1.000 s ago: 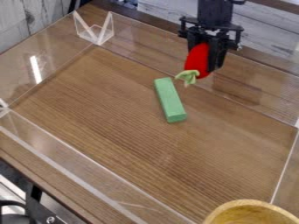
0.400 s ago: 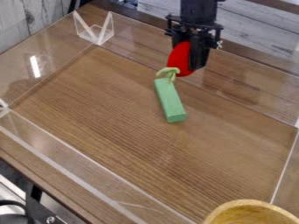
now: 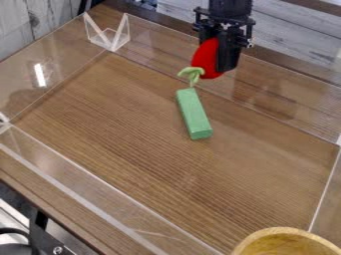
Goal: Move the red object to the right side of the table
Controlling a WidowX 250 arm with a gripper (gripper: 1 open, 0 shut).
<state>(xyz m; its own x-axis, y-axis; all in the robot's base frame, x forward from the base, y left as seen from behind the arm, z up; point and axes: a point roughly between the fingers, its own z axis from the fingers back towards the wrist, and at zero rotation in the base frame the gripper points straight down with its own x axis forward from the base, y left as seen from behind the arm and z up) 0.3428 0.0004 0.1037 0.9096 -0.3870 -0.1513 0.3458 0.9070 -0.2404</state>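
Note:
The red object [image 3: 206, 56], a small rounded toy fruit with a pale green leafy end [image 3: 190, 74], hangs above the table [image 3: 120, 139] near its far edge. My gripper [image 3: 213, 62] points steeply down and is shut on it, the black fingers covering part of its right side. The fruit's leafy end hangs lower left, just above the far end of a long green block [image 3: 194, 113] that lies flat on the wood.
Low clear acrylic walls [image 3: 54, 45] border the tabletop. A clear triangular stand [image 3: 107, 33] sits at the far left corner. A tan round rim [image 3: 286, 242] shows at the bottom right, inside the near wall.
The gripper with the red fruit has shifted left in the picture and slightly up and away; the fruit has rolled with the wrist. The green block has not moved.

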